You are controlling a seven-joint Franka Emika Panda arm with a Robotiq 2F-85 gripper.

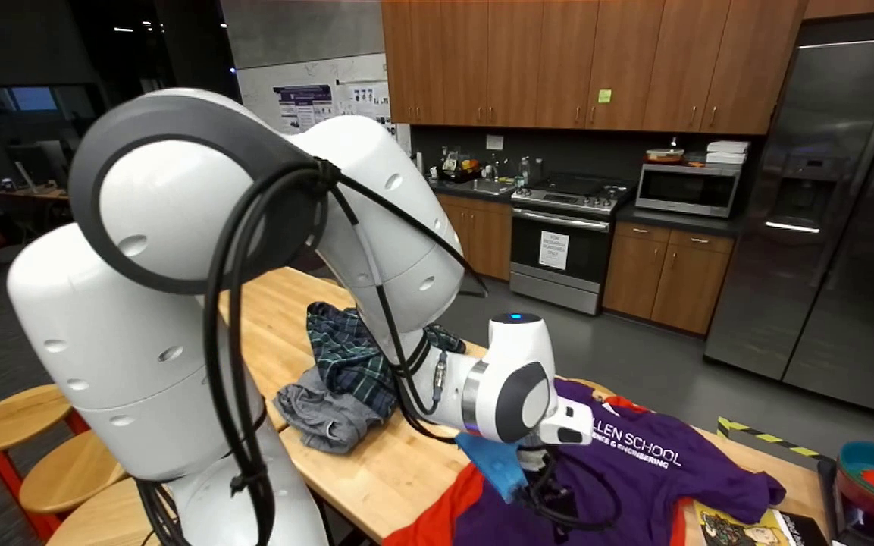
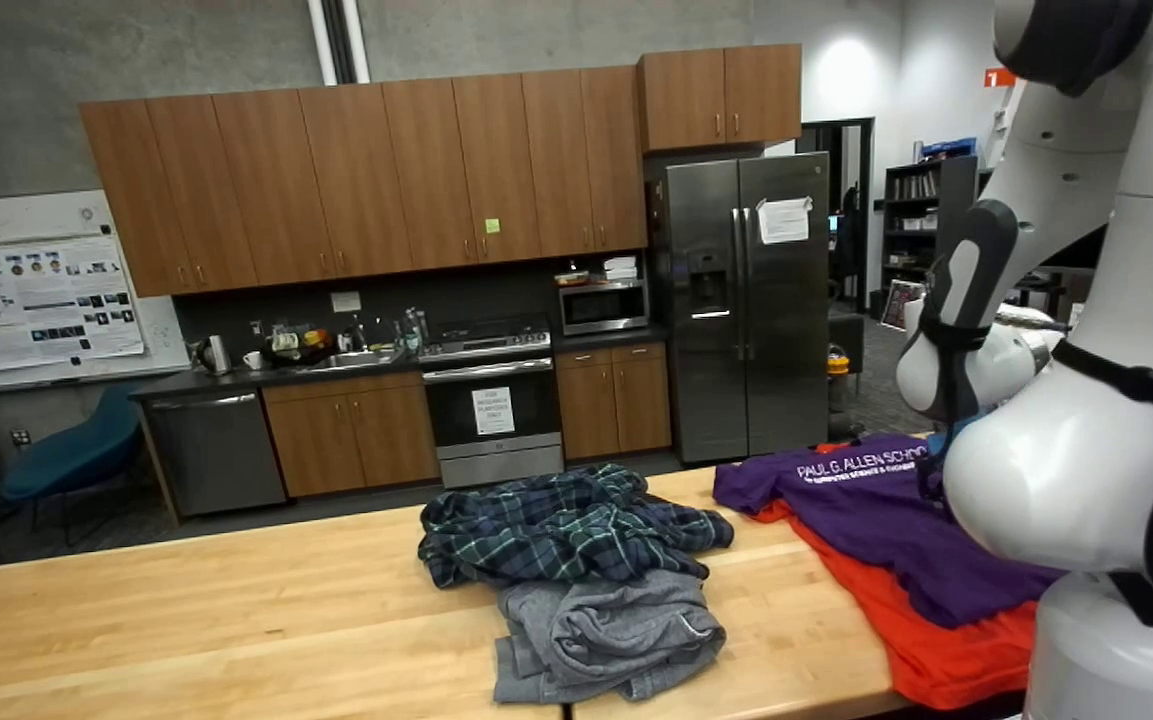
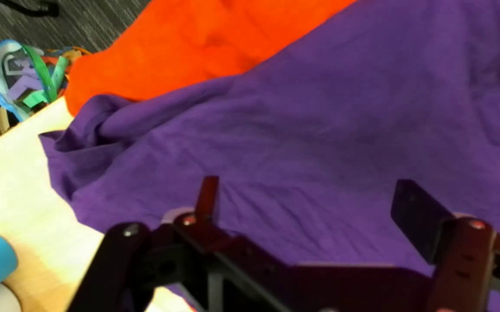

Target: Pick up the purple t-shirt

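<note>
One purple t-shirt [image 3: 315, 138] we are judging light, limp, best pinched by its bunched corner [image 3: 87, 160]; our hand [image 3: 308, 186] is gaping.

Both exterior views face cabinets [image 2: 366, 182] across the table [image 2: 236, 610]; the wrist view closely overlooks the purple shirt [image 3: 302, 134].

One arm [image 1: 406, 258], one gripper [image 3: 306, 188] with two fingers [image 3: 419, 219], one purple t-shirt [image 3: 310, 138], one plaid shirt [image 2: 566, 525], one gray garment [image 2: 626, 640] (the red cloth [image 2: 946, 655], one piece or more, I cannot tell), two blue chairs [image 2: 76, 450], one fridge [image 2: 716, 370], one oven [image 1: 585, 256], one microwave [image 2: 604, 307].
</note>
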